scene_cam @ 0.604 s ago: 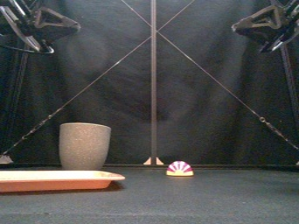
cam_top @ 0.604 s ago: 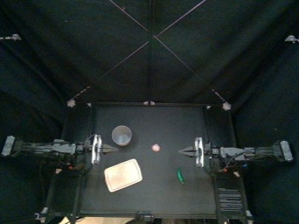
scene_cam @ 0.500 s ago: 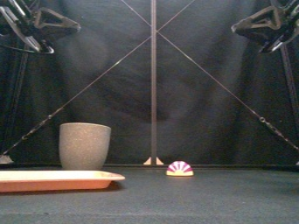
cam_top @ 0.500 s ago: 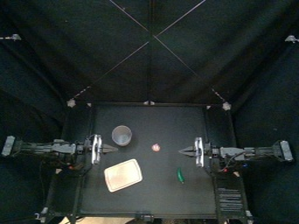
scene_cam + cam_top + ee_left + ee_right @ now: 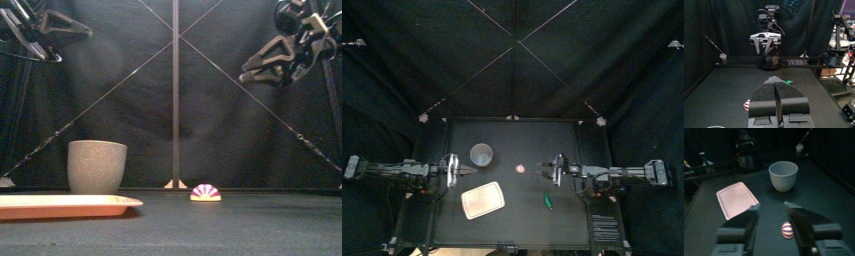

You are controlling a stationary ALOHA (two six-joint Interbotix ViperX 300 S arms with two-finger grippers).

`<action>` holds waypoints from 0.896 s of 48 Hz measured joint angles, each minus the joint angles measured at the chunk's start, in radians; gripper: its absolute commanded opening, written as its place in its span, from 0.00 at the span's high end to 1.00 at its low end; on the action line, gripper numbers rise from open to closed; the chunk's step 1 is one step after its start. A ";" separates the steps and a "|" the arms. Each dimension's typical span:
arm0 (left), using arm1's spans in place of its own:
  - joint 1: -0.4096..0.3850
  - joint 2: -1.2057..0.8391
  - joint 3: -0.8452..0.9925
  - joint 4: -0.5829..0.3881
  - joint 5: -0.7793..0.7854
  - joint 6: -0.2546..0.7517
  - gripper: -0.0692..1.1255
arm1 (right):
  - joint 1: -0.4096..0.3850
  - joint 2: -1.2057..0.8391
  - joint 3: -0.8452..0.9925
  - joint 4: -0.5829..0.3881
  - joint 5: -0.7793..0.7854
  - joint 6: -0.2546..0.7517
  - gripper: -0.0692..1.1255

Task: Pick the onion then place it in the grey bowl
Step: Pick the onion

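The onion (image 5: 523, 170) is a small pink and white striped toy near the table's middle; it also shows low in the front view (image 5: 205, 192). The grey bowl (image 5: 481, 154) is a tall speckled cup standing upright to the onion's left, toward the back (image 5: 98, 166). My right gripper (image 5: 545, 171) hangs open just right of the onion and well above it (image 5: 257, 74). In the right wrist view the onion (image 5: 787, 229) lies between the spread jaws, with the cup (image 5: 783, 175) beyond. My left gripper (image 5: 777, 92) rests shut at the left (image 5: 456, 170).
A flat pink tray (image 5: 482, 202) lies in front of the cup, near the front left (image 5: 67, 205). A small green toy (image 5: 548, 201) lies on the table in front of the right gripper.
The right arm has reached in from the right toward the onion and dropped lower. The left arm, onion, cup and tray have not moved.
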 measured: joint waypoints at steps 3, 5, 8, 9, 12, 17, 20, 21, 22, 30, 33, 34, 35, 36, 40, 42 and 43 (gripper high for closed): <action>0.002 0.000 0.000 0.000 0.000 0.000 0.90 | -0.020 0.052 -0.009 0.000 0.000 0.000 0.05; 0.002 0.000 0.000 0.002 0.000 0.000 0.90 | -0.037 0.098 -0.020 -0.003 -0.002 0.002 0.06; 0.003 0.000 0.000 0.002 0.000 0.000 0.90 | -0.049 0.163 -0.034 -0.008 -0.002 0.002 0.07; 0.005 0.000 0.000 0.002 0.000 0.000 0.90 | -0.054 0.186 -0.040 -0.011 0.000 0.002 0.07; 0.006 0.000 0.000 0.000 0.000 0.000 0.90 | -0.058 0.256 -0.061 -0.017 0.000 -0.002 0.07; 0.009 0.000 0.000 0.000 0.000 0.000 0.90 | -0.060 0.377 -0.107 -0.044 -0.002 -0.008 0.07; 0.009 0.000 0.000 0.000 0.000 0.000 0.90 | -0.061 0.453 -0.144 -0.072 0.000 -0.005 0.07; 0.009 0.000 0.000 0.000 0.000 0.000 0.90 | -0.061 0.472 -0.153 -0.080 0.002 -0.003 0.07; 0.009 0.000 0.002 0.000 0.000 0.000 0.90 | -0.063 0.494 -0.166 -0.091 0.003 -0.005 0.07; 0.009 0.000 0.006 0.000 0.000 0.000 0.90 | -0.078 0.629 -0.244 -0.144 0.035 0.000 0.07; 0.009 0.000 0.011 0.000 0.000 -0.002 0.90 | -0.087 0.666 -0.262 -0.155 0.054 -0.003 0.07; 0.009 0.000 0.014 0.000 0.000 -0.002 0.90 | -0.091 0.675 -0.267 -0.156 0.061 0.002 0.07; 0.009 0.000 0.015 0.000 0.000 -0.002 0.90 | -0.094 0.684 -0.268 -0.160 0.066 0.000 0.07; 0.011 0.000 0.017 0.000 0.000 -0.002 0.90 | -0.097 0.692 -0.273 -0.160 0.069 -0.002 0.07; 0.011 0.002 0.023 0.000 0.000 -0.002 0.90 | -0.104 0.718 -0.285 -0.163 0.077 0.000 0.07; 0.011 0.000 0.025 0.000 0.000 -0.002 0.90 | -0.107 0.727 -0.290 -0.163 0.078 -0.002 0.07; 0.011 0.002 0.025 0.000 0.000 -0.002 0.90 | -0.107 0.730 -0.293 -0.163 0.078 -0.002 0.07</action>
